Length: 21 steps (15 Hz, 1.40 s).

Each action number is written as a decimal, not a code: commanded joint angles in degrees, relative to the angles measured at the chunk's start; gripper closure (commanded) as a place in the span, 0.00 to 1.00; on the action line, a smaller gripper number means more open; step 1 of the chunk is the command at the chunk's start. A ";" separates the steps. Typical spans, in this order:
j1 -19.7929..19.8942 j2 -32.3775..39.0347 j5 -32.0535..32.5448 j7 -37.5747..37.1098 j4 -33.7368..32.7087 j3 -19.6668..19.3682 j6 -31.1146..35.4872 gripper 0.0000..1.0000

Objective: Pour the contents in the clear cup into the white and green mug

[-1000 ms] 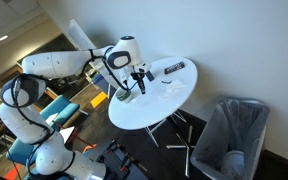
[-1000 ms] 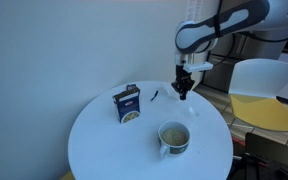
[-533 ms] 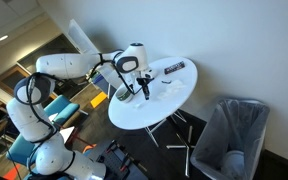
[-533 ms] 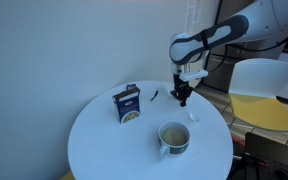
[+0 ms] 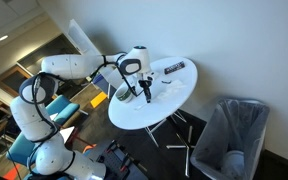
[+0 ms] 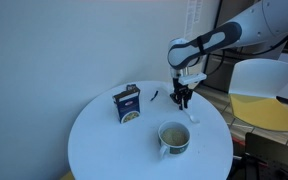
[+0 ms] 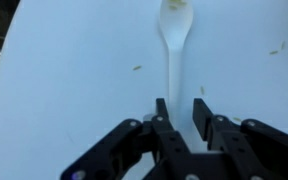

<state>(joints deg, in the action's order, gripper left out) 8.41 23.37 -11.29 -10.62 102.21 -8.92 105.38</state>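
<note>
We see the white and green mug [image 6: 174, 138] standing upright on the round white bench [image 6: 102, 140], toward the near side in an exterior view. Its mouth is open to the camera, and its inside looks pale and speckled, but we cannot tell what it holds. Behind it and toward the wall, a blue carton [image 6: 128, 103] stands upright, apart from the mug.

Beyond the mug, close to the far rim of the bench, the arm [image 6: 219, 40] reaches down and its jaws hang just above the surface. In the wrist view the jaws are spread, one fingertip [image 7: 162, 104] on each side of the handle of a white plastic spoon [image 7: 173, 45]. The spoon lies flat on the bench [image 7: 74, 70] with its bowl pointing away from the wrist. We cannot tell whether either fingertip touches the handle. A few small crumbs [image 7: 137, 68] lie scattered beside the spoon.

In both exterior views the arm [image 5: 74, 68] bends in from off the bench [image 5: 154, 108]. A grey bin [image 5: 230, 135] stands on the floor nearby.
</note>
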 commanded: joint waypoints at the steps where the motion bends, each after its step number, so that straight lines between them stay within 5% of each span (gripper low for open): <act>1: -0.66 -1.37 1.77 -2.19 -0.31 0.11 -1.65 0.35; 6: -2.55 -13.10 5.31 -0.62 8.41 0.29 2.89 0.01; 14: -3.32 -36.53 13.45 -0.54 22.90 2.70 13.76 0.00; 21: -2.86 -41.66 12.56 0.35 24.71 4.06 14.34 0.00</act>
<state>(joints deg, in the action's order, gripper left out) 4.87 -18.36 1.51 -10.48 127.04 -5.44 119.82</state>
